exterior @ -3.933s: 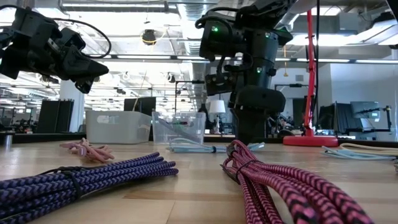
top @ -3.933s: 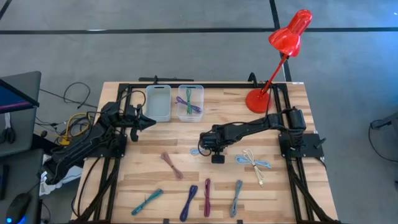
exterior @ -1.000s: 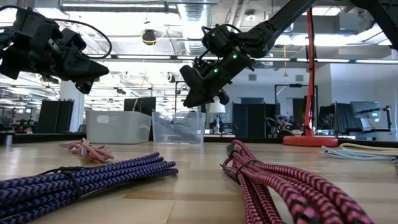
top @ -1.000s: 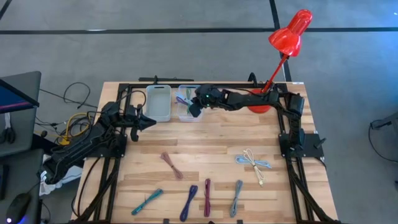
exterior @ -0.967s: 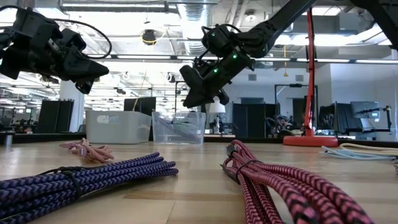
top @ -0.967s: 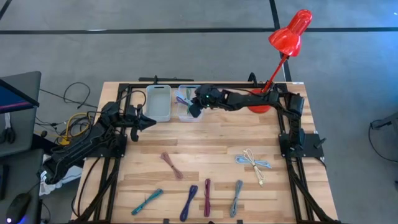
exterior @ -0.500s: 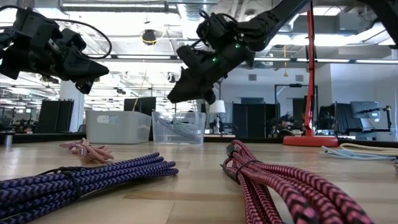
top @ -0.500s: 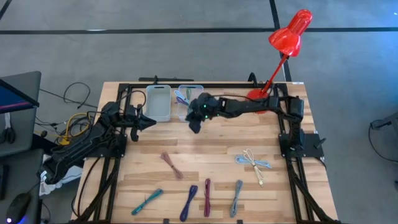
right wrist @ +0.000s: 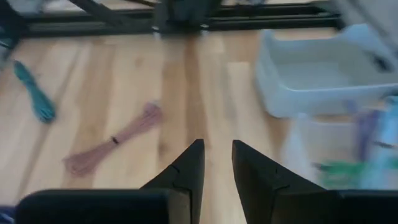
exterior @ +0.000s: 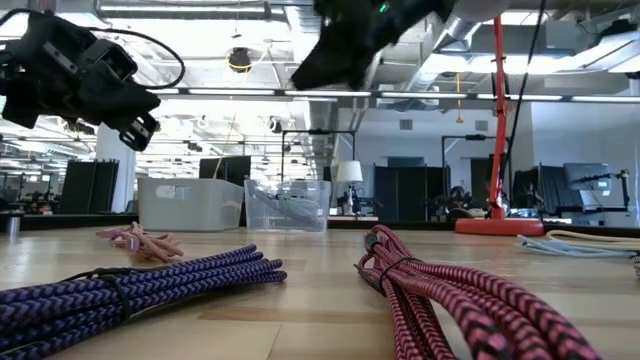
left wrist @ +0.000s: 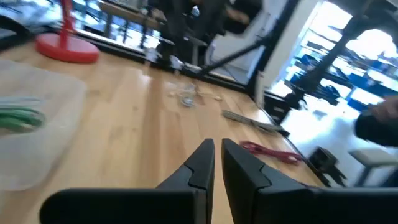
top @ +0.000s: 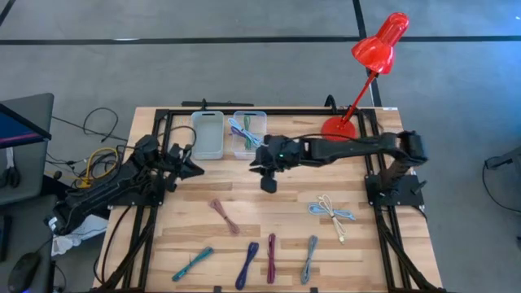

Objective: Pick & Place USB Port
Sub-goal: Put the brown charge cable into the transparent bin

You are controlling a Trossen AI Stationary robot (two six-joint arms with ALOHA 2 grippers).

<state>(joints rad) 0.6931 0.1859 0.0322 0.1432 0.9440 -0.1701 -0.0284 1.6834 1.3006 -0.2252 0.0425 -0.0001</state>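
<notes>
While the right claw (top: 269,184) is being held above the counter (top: 366,244), just off the clear bin (top: 247,135) on its near-edge side, its fingers are being kept slightly apart with nothing between them. The pink cable (top: 225,216) is being left flat on the counter, farther from the clear bin than the claw, well apart from it and untouched. Coloured cables are being held inside the clear bin. The left claw (top: 192,168) is being moved toward the counter's near edge, beyond the clear bin's left side, fingers nearly together and empty.
</notes>
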